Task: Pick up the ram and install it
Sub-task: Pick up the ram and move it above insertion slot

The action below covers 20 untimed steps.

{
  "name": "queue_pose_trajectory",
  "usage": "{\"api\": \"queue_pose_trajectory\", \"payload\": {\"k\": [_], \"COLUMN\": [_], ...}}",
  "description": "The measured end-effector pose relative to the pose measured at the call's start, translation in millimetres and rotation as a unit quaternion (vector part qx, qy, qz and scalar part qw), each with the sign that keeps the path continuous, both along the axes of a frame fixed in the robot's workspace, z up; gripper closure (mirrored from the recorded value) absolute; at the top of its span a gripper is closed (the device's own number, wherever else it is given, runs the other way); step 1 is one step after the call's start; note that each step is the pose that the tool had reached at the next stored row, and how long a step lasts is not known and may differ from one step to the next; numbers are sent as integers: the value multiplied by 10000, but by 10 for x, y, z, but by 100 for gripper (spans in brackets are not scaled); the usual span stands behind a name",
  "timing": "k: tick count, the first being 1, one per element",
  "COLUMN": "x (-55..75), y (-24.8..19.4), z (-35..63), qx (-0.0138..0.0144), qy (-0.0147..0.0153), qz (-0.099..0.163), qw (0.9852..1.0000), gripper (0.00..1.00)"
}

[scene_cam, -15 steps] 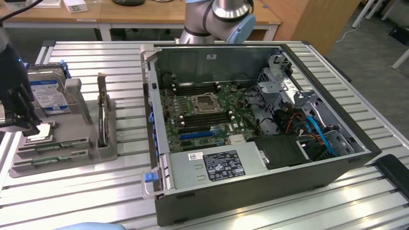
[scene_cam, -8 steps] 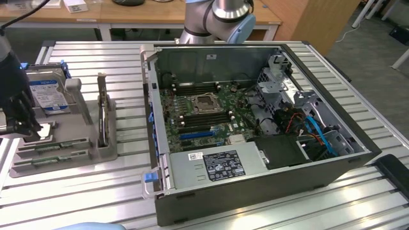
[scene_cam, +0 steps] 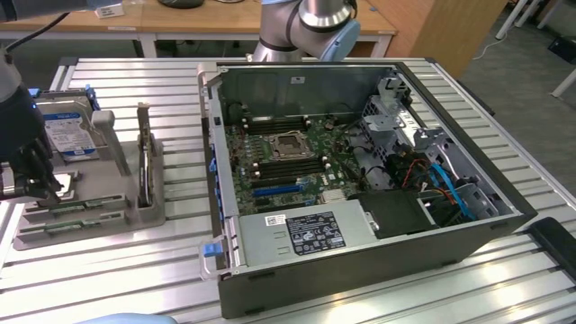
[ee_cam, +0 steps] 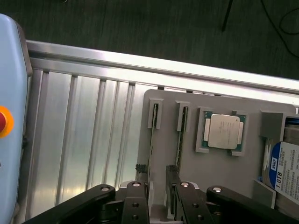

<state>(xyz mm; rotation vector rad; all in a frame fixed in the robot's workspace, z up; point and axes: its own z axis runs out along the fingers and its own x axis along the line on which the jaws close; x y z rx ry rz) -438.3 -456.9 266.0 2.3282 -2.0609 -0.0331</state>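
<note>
Two ram sticks stand on edge in slots of the grey parts tray point(ee_cam: 219, 170). The nearer ram point(ee_cam: 151, 144) runs down between my gripper's point(ee_cam: 156, 184) two black fingers, close to one finger point(ee_cam: 140, 186). The other ram point(ee_cam: 180, 135) lies just outside the other finger point(ee_cam: 173, 186). The jaws stand apart with a visible gap, and nothing is clamped. In the exterior view my gripper point(scene_cam: 32, 182) hangs low over the tray at that view's far left, with the ram sticks point(scene_cam: 77, 206) just beside it.
On the tray also sit a square silver processor point(ee_cam: 223, 131) and a blue-labelled hard drive point(ee_cam: 285, 170). The open computer case point(scene_cam: 360, 169) with its motherboard point(scene_cam: 288, 158) lies to the exterior view's right on the slatted aluminium table point(scene_cam: 135, 88). A light-blue housing with a red button point(ee_cam: 9, 126) is close by.
</note>
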Motion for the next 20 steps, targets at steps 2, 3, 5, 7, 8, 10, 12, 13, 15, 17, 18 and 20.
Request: {"api": "queue_pose_trajectory", "payload": {"k": [2, 3, 5, 7, 8, 10, 12, 13, 15, 17, 18, 20], "x": [0, 0, 0, 0, 0, 0, 0, 0, 0, 0, 0, 0], "y": [0, 0, 0, 0, 0, 0, 0, 0, 0, 0, 0, 0], "z": [0, -1, -1, -5, -12, -22, -37, -46, -68, -96, -111, -140], "qx": [0, 0, 0, 1, 2, 1, 1, 1, 1, 1, 1, 1], "qy": [0, 0, 0, -1, -3, -1, -1, -1, -1, 0, -1, -2], "qz": [0, 0, 0, 0, 0, 0, 0, 0, 0, 0, 0, 0], "qw": [10000, 10000, 10000, 10000, 10000, 10000, 10000, 10000, 10000, 10000, 10000, 10000], "gripper": [71, 71, 71, 71, 71, 71, 71, 71, 71, 71, 71, 71]}}
